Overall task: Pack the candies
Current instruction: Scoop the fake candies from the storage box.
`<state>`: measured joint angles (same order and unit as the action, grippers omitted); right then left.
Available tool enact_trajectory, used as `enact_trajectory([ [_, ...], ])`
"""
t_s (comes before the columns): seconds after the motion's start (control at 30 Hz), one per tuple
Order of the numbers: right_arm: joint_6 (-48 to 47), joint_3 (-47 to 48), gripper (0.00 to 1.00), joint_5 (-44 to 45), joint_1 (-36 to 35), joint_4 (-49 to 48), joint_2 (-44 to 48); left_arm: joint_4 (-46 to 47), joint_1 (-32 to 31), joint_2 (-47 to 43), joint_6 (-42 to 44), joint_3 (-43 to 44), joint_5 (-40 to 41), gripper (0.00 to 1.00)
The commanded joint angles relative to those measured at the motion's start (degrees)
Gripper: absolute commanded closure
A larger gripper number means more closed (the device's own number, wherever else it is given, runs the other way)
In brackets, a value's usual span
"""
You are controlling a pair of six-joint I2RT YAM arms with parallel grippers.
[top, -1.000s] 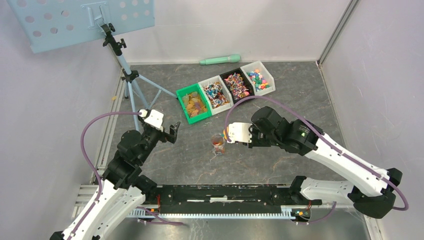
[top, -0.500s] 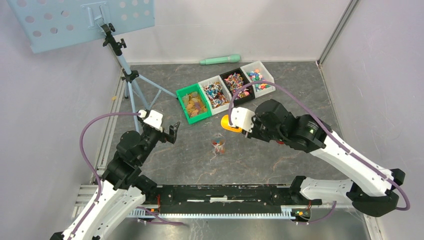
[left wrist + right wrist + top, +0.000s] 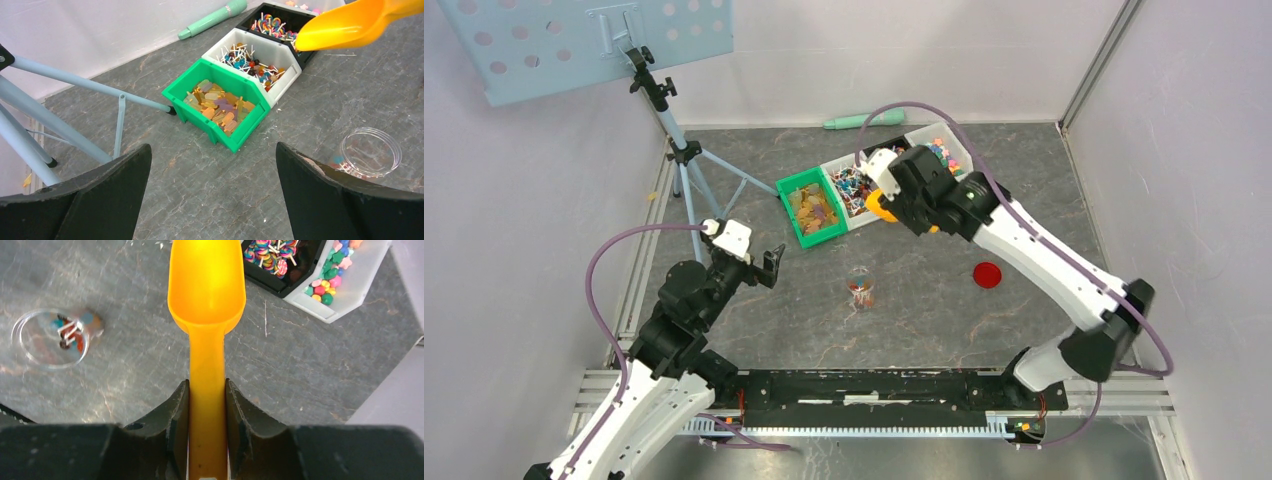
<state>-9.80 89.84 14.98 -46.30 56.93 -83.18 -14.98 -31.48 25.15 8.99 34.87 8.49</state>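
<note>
Candies (image 3: 218, 105) of mixed colours fill a row of bins: a green bin (image 3: 812, 208), a white bin (image 3: 852, 188), a black bin (image 3: 280, 262) and a far white bin (image 3: 345, 277). A small clear jar (image 3: 860, 292) stands on the floor in front of them with a few candies inside. My right gripper (image 3: 206, 405) is shut on the handle of a yellow scoop (image 3: 206, 285). The scoop's bowl looks empty and hovers just in front of the black bin. My left gripper (image 3: 214, 190) is open and empty, high over bare floor before the green bin.
A red round lid (image 3: 988, 274) lies on the floor right of the jar. A mint-green stick (image 3: 864, 120) rests against the back wall. A blue tripod (image 3: 686, 165) with a perforated plate stands at back left. Walls close in both sides.
My right arm lifted the scoop away from the jar and swung it back toward the bins. The red lid is now uncovered. The left arm stayed still.
</note>
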Motion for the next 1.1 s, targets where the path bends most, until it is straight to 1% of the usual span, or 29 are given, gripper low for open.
enact_trajectory([
  [0.0, 4.78, 7.37, 1.00, -4.26, 3.44, -2.66, -6.49, 1.22, 0.02, -0.87, -2.53, 0.27, 0.22, 0.00],
  [0.17, 6.65, 16.75, 1.00, -5.50, 5.15, 0.24, -16.05, 1.63, 0.02, -1.15, -2.09, -0.02, -0.06, 0.00],
  [0.33, 8.50, 20.24, 1.00, -6.46, 6.10, 2.49, -23.28, 1.72, 0.02, -1.20, -2.03, -0.11, -0.25, 0.00],
  [0.47, 9.44, 20.83, 1.00, -5.88, 6.57, 3.20, -26.34, 1.94, 0.02, -1.16, -1.91, -0.23, -0.53, 0.00],
  [0.6, 9.71, 21.09, 1.00, -5.06, 6.83, 1.67, -27.98, 1.93, 0.02, -1.06, -2.03, -0.12, -0.78, 0.00],
  [0.87, 9.71, 27.50, 1.00, -3.84, 7.15, 2.76, -35.21, 1.89, 0.02, -1.06, -1.90, -0.16, -0.85, 0.00],
  [0.93, 11.26, 29.05, 1.00, -3.26, 7.29, 3.49, -36.93, 1.90, 0.05, -1.03, -1.87, -0.29, -0.92, 0.00],
  [1.07, 11.75, 32.10, 1.00, -0.51, 7.29, 5.16, -40.41, 2.03, 0.00, -0.89, -1.78, -0.30, -1.00, 0.00],
])
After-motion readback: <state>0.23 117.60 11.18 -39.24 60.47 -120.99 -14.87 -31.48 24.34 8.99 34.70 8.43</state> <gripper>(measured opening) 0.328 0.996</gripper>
